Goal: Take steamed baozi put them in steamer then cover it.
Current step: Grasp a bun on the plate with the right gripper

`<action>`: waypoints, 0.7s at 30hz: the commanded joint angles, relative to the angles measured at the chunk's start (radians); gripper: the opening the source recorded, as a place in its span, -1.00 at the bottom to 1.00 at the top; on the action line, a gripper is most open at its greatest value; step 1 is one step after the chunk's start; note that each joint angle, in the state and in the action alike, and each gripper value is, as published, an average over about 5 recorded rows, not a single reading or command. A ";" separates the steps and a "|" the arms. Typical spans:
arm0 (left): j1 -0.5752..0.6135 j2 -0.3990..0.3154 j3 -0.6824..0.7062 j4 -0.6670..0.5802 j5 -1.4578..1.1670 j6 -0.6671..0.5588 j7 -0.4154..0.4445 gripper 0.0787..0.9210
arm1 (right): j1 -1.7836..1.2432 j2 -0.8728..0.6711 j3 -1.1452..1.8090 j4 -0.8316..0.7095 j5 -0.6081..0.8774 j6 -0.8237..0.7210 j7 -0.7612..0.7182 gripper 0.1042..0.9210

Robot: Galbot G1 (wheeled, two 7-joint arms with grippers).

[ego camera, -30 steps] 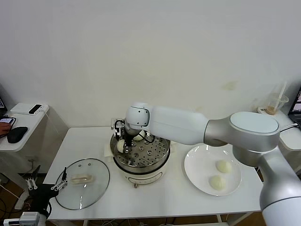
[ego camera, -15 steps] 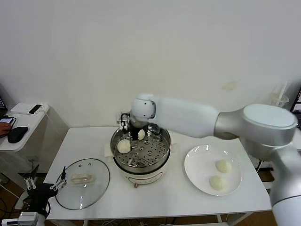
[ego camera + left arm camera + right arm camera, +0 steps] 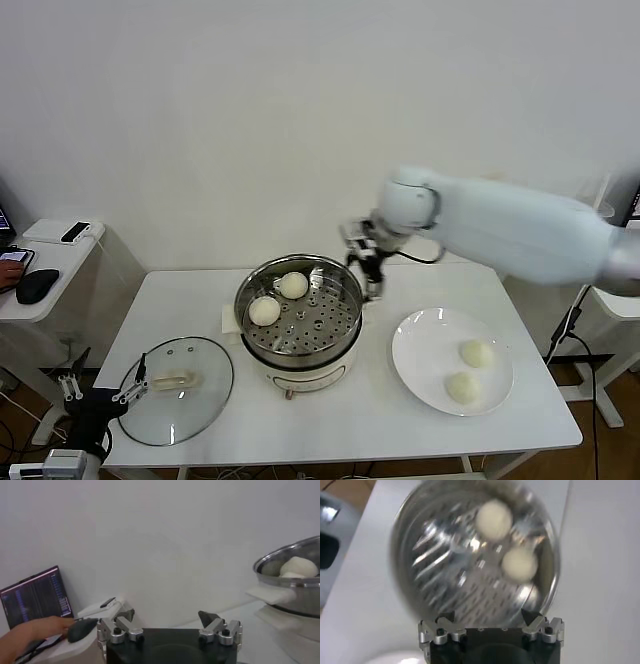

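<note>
The steamer [image 3: 312, 322] stands mid-table on its white cooker base and holds two steamed baozi [image 3: 293, 285] [image 3: 264, 311] at its back left. Two more baozi [image 3: 476, 353] [image 3: 462, 387] lie on the white plate [image 3: 425, 340] to the right. The cover [image 3: 195, 358] lies flat on the table at the front left. My right gripper [image 3: 365, 264] hangs open and empty above the steamer's right rim. The right wrist view shows its open jaws [image 3: 488, 619] over the steamer [image 3: 445, 565] with both baozi [image 3: 494, 519] [image 3: 519, 562]. My left gripper [image 3: 95, 395] is parked beside the cover, open [image 3: 166, 617].
A small side table [image 3: 45, 262] at the far left carries a phone and a mouse, with a person's hand on it. A plastic cup [image 3: 588, 218] stands at the far right. The left wrist view shows the steamer [image 3: 295, 587] off to one side.
My right gripper left a baozi in the steamer's left side, rose out of the basket and swung right to above the steamer's right rim. The left arm stayed put.
</note>
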 commanded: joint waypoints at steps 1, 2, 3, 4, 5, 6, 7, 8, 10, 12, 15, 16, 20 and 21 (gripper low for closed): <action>0.008 -0.004 0.013 0.002 0.010 -0.003 0.000 0.77 | -0.082 -0.417 -0.005 0.206 -0.218 0.112 -0.085 0.76; 0.010 -0.005 0.015 0.000 0.012 -0.003 0.000 0.77 | -0.112 -0.439 0.005 0.214 -0.241 0.124 -0.089 0.76; 0.011 -0.006 0.016 -0.003 0.014 -0.003 0.000 0.77 | -0.143 -0.459 0.018 0.219 -0.260 0.134 -0.091 0.76; 0.011 -0.007 0.016 -0.004 0.016 -0.003 0.000 0.77 | -0.182 -0.476 0.042 0.223 -0.275 0.142 -0.090 0.76; 0.012 -0.008 0.016 -0.005 0.018 -0.003 0.000 0.77 | -0.225 -0.494 0.073 0.226 -0.288 0.149 -0.087 0.76; 0.013 -0.009 0.016 -0.006 0.019 -0.003 0.000 0.77 | -0.274 -0.511 0.108 0.230 -0.299 0.153 -0.082 0.76; 0.014 -0.010 0.016 -0.007 0.021 -0.002 0.001 0.77 | -0.318 -0.524 0.143 0.233 -0.307 0.156 -0.078 0.76; 0.015 -0.010 0.016 -0.007 0.022 -0.002 0.001 0.77 | -0.368 -0.536 0.183 0.235 -0.317 0.159 -0.073 0.76; 0.018 -0.012 0.016 -0.008 0.025 -0.001 0.002 0.77 | -0.455 -0.550 0.245 0.236 -0.332 0.159 -0.060 0.76; 0.020 -0.015 0.017 -0.009 0.028 0.000 0.003 0.77 | -0.538 -0.552 0.303 0.230 -0.349 0.158 -0.049 0.76; 0.022 -0.021 0.017 -0.011 0.031 0.000 0.003 0.77 | -0.636 -0.537 0.371 0.212 -0.371 0.154 -0.040 0.76; 0.023 -0.022 0.016 -0.012 0.031 0.000 0.003 0.77 | -0.664 -0.529 0.395 0.203 -0.381 0.153 -0.038 0.76; 0.029 -0.024 0.008 -0.014 0.030 0.000 0.002 0.77 | -0.742 -0.491 0.461 0.160 -0.409 0.151 -0.026 0.76; 0.031 -0.024 0.006 -0.013 0.030 -0.001 0.002 0.77 | -0.755 -0.481 0.470 0.150 -0.412 0.150 -0.025 0.76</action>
